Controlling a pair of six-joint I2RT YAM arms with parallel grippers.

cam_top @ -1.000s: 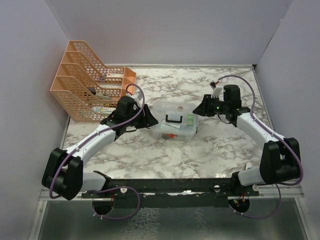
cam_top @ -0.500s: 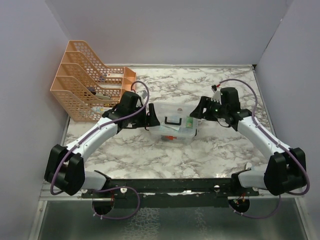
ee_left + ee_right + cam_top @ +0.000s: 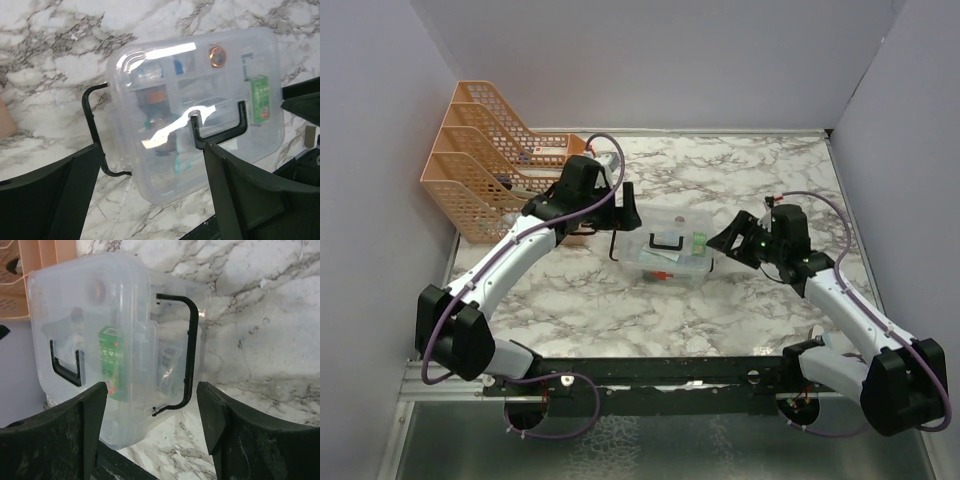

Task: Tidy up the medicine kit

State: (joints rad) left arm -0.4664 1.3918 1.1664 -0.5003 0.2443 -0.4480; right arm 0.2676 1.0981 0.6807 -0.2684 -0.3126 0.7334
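The medicine kit (image 3: 670, 252) is a clear box with its lid on, standing mid-table with small packets and a green box (image 3: 260, 97) inside. A black handle (image 3: 220, 131) lies on the lid. A black wire clasp (image 3: 94, 131) stands out from its left end and another wire clasp (image 3: 188, 355) from its right end. My left gripper (image 3: 625, 207) hovers open just behind the kit's left end, and in its wrist view the left gripper (image 3: 150, 200) holds nothing. My right gripper (image 3: 725, 240) is open just off the right end; the right gripper (image 3: 150, 427) is empty too.
An orange mesh file rack (image 3: 495, 170) with a few items in its trays stands at the back left, close behind the left arm; its corner (image 3: 40, 270) shows in the right wrist view. Walls close in on the left, back and right of the marble table (image 3: 750, 300).
Both grippers have opened wide and drawn back from the kit's ends. The left one rose toward the back; the right one moved toward the near side. The kit stayed in place.
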